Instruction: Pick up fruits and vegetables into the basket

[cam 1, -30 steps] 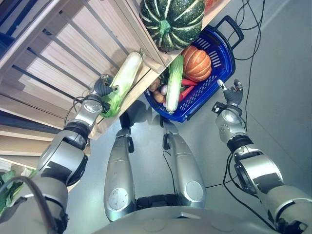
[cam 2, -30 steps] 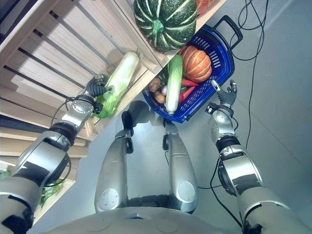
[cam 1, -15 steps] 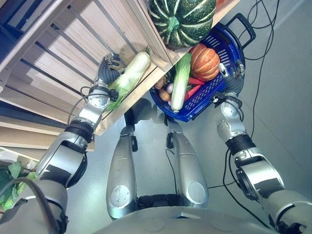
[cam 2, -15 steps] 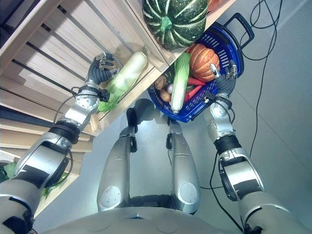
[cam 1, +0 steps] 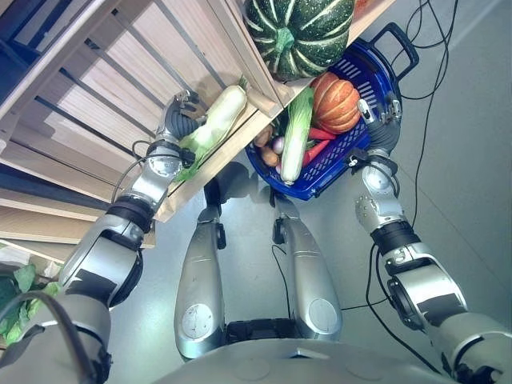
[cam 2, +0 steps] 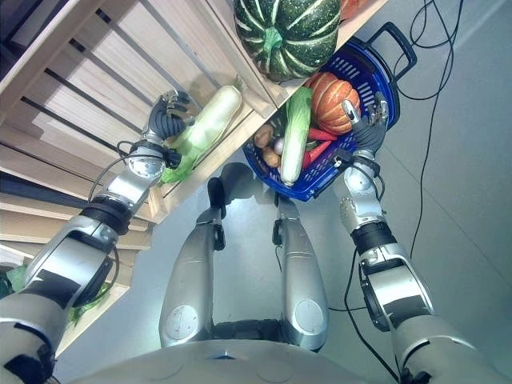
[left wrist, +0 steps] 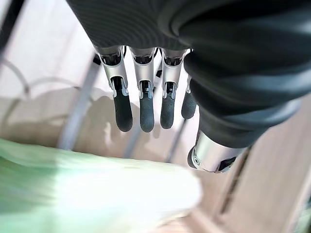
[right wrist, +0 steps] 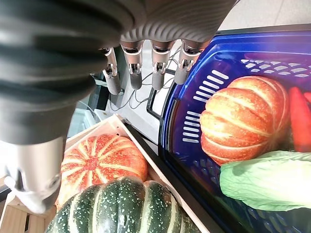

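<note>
Reaching for the cabbage [cam 1: 210, 128] on the shelf [cam 1: 96, 88].
Left robot hand [cam 1: 178, 118] released beside it; right robot hand [cam 1: 382, 128], released, hovers over the basket [cam 1: 376, 84].

Silver-grey arms, each hand [left wrist: 146, 104] silver-fingered (dark tips) under dark ribbed cover.

Slatted wooden shelf [cam 1: 96, 88] running diagonally across the upper left, its boards pale with dark gaps between them. Grey floor [cam 1: 472, 160] below and to the right. Leafy greens [cam 1: 14, 304] at the lower left edge, beside the shelf's lower boards.
</note>
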### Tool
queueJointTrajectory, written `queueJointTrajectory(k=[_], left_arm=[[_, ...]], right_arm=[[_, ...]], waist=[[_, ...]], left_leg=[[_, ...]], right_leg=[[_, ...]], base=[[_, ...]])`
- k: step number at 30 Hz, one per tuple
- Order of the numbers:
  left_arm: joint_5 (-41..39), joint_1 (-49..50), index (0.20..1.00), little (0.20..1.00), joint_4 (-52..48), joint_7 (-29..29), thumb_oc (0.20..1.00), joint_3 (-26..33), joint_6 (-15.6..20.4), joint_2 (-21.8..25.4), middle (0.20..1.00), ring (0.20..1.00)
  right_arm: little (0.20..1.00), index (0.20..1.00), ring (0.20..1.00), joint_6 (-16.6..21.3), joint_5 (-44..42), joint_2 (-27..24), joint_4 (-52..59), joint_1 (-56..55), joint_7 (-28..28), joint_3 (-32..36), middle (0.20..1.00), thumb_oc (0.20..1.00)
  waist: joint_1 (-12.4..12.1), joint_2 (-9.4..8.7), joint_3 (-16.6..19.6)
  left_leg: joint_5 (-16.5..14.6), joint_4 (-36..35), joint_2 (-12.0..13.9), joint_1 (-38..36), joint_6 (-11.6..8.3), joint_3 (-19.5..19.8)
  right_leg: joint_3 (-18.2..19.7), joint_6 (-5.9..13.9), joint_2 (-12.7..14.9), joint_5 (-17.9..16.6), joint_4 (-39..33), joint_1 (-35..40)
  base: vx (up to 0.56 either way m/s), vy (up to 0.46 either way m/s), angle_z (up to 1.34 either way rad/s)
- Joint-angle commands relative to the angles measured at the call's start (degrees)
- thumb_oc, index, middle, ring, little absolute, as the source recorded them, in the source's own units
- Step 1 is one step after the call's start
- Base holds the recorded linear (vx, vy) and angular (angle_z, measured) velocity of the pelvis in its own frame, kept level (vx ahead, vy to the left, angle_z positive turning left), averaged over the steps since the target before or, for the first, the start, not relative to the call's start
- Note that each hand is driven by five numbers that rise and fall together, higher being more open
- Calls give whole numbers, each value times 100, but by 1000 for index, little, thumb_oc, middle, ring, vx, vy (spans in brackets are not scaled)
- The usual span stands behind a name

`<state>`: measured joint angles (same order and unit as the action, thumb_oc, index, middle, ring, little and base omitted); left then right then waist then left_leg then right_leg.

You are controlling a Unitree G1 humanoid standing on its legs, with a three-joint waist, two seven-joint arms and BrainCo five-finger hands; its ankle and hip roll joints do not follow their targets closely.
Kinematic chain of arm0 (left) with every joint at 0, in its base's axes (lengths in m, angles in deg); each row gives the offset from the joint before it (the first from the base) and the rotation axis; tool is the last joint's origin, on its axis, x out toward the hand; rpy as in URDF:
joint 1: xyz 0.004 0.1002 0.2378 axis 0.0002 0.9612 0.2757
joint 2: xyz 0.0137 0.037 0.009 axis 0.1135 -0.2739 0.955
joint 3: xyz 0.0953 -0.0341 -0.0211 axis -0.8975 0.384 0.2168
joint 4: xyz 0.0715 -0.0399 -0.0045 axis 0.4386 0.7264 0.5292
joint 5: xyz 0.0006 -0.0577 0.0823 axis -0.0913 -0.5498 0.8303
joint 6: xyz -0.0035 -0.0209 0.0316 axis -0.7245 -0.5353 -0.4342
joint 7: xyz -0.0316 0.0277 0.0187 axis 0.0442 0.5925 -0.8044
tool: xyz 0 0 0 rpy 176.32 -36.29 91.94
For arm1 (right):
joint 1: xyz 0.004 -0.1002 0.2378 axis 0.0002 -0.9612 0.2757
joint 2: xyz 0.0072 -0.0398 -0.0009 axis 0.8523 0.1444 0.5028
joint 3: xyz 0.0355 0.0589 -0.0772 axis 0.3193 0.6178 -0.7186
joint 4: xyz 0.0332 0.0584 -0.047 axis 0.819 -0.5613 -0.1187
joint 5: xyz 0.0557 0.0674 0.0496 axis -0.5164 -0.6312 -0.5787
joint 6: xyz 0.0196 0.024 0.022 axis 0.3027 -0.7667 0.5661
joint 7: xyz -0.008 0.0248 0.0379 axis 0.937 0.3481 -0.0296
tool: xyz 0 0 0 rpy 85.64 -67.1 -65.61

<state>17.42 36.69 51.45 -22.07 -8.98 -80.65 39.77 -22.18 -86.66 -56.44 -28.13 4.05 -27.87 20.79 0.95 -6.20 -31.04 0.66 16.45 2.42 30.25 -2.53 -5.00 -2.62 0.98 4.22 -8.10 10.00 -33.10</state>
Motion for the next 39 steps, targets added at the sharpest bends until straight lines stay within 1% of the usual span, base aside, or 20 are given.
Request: queueJointTrajectory(k=[1,3,4,6,7,8,9,13,16,17,22,26,32,36,39], left_arm=[[398,-142,1000,1000,335,128,1000,-25,-296,-14,1000,1000],[405,-224,1000,1000,673,161,1000,-116,-284,-59,1000,1000],[456,-264,1000,1000,817,150,1000,-133,-337,-85,1000,1000],[453,-377,1000,1000,1301,150,1000,-194,-236,-123,1000,1000],[472,-436,1000,1000,1492,115,1000,-233,-281,-144,1000,1000],[493,-469,1000,1000,1687,109,1000,-247,-238,-178,1000,1000],[476,-519,1000,1000,1840,85,1000,-280,-235,-190,1000,1000],[485,-742,1000,1000,2411,43,1000,-330,-200,-259,1000,1000],[516,-857,1000,1000,2658,-35,1000,-336,-198,-277,1000,1000],[509,-904,1000,1000,2772,-156,1000,-345,-216,-285,1000,1000],[573,-971,1000,1000,2973,-429,1000,-412,-310,-316,1000,1000],[635,-1052,1000,1000,3135,-789,1000,-437,-285,-365,1000,1000],[737,-1102,1000,1000,3153,-1318,1000,-593,-233,-426,1000,1000],[846,-1087,1000,1000,3127,-1494,1000,-700,-229,-497,1000,1000],[955,-1082,1000,1000,3125,-1544,1000,-735,-314,-538,1000,1000]], right_arm=[[1000,1000,1000,70,-8,-484,269,-29,17,-149,1000,1000],[1000,1000,1000,-23,-114,-454,29,34,87,-220,1000,1000],[1000,1000,1000,-94,-144,-440,-88,44,148,-229,1000,1000],[1000,1000,1000,-61,-463,-436,-741,127,11,-196,1000,1000],[1000,1000,1000,-83,-590,-421,-1076,159,-28,-148,1000,1000],[1000,1000,1000,-42,-652,-399,-1377,180,-142,-98,1000,1000],[1000,1000,1000,-17,-669,-389,-1616,210,-220,-62,1000,1000],[1000,1000,1000,-133,-713,-365,-2509,356,-382,-31,1000,1000],[1000,1000,1000,-153,-715,-368,-2862,394,-529,-14,1000,1000],[1000,1000,1000,-202,-733,-369,-3006,413,-573,-4,1000,1000],[1000,1000,1000,-196,-720,-369,-3209,434,-689,-27,1000,1000],[1000,1000,1000,-167,-681,-359,-3282,470,-795,-57,1000,1000],[1000,1000,1000,-163,-639,-305,-3222,535,-766,-84,1000,1000],[1000,1000,1000,-174,-610,-262,-3131,574,-691,-106,1000,1000],[1000,1000,1000,-157,-601,-235,-3096,586,-673,-119,1000,1000]], waist=[[122,377,125],[151,351,125],[160,339,125],[181,306,125],[190,297,125],[192,289,125],[199,283,125],[249,240,125],[279,226,125],[293,223,125],[328,217,125],[367,193,125],[393,180,125],[393,177,125],[393,160,125]], left_leg=[[137,-597,-154,-52,-60,205],[138,-586,-131,-40,-72,173],[139,-586,-125,-39,-71,165],[146,-575,-101,-10,-67,136],[145,-562,-90,10,-66,131],[112,-546,-81,-6,-63,126],[105,-526,-79,9,-60,126],[111,-465,-39,124,-48,96],[105,-436,-39,171,-44,98],[103,-423,-37,194,-40,100],[96,-393,-28,240,-38,93],[52,-336,-13,265,-43,69],[60,-318,-10,326,-51,66],[49,-313,-17,350,-49,73],[17,-270,-21,375,-51,79]], right_leg=[[-465,323,-125,786,489,173],[-439,319,-139,782,500,148],[-436,316,-148,785,508,142],[-407,302,-178,780,516,108],[-393,298,-193,781,530,87],[-376,297,-203,811,557,96],[-363,293,-214,809,569,81],[-297,266,-270,765,579,-24],[-259,248,-305,764,601,-75],[-239,242,-316,758,609,-99],[-198,236,-342,756,631,-150],[-177,231,-357,793,682,-185],[-156,232,-373,757,677,-245],[-155,231,-383,750,673,-269],[-152,234,-388,757,687,-284]], base=[[0,0,0],[0,0,0],[19,0,-3],[0,0,0],[0,0,0],[30,-5,-3],[21,-6,-3],[0,0,0],[5,5,-3],[8,6,-9],[9,9,-6],[8,15,-5],[0,0,0],[0,0,0],[0,0,0]])
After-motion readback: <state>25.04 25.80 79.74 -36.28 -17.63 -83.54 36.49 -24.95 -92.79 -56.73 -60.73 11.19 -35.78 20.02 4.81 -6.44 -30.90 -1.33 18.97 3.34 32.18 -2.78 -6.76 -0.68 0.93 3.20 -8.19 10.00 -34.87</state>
